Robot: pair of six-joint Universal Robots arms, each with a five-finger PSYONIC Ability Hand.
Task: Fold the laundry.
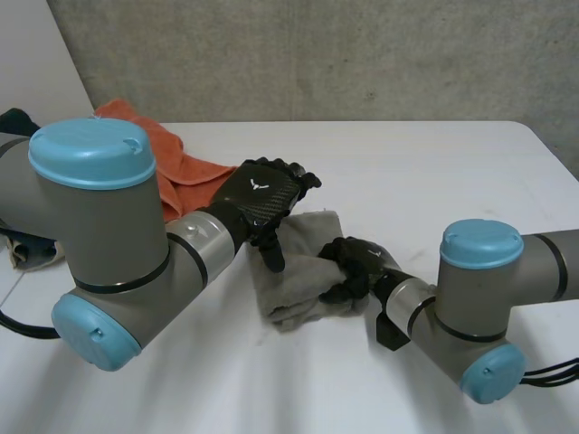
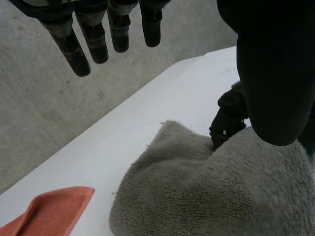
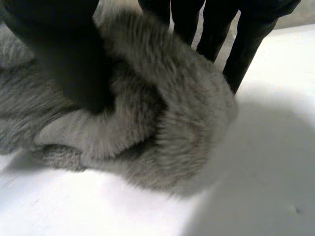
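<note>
Folding step: judged mid-fold. The grey towel (image 1: 294,282) lies partly folded near the middle of the white table (image 1: 434,172), between the two hands, with flat layers at its back and left.
Right hand (image 1: 355,265): at the towel's right edge and clamped on it. The thumb (image 3: 64,64) is pressed into the pile and the fingers (image 3: 221,39) are down behind the rolled edge, with cloth pinched between them.
Left hand (image 1: 261,194): over the towel's far left part, holding nothing. Its fingers (image 2: 78,51) are straight and clear of the cloth. The thumb points down at the towel; contact cannot be told.
Orange cloth (image 1: 176,167): crumpled at the far side behind the left arm, near the towel but apart from it, with bare table between.
Dark item (image 1: 14,122): at the table's far left edge, mostly hidden; kind not told.
Doing it well (judgement): the right pinch takes a thick roll, probably more than one layer, so a pull may drag the whole towel. Set the left hand flat on the opposite side as an anchor first. Then draw the held edge low and outward to spread the towel before laying it over. Keep the sweep short of the orange cloth.
Count: grey towels, one; orange cloths, one; dark items, one; robot hands, two.
</note>
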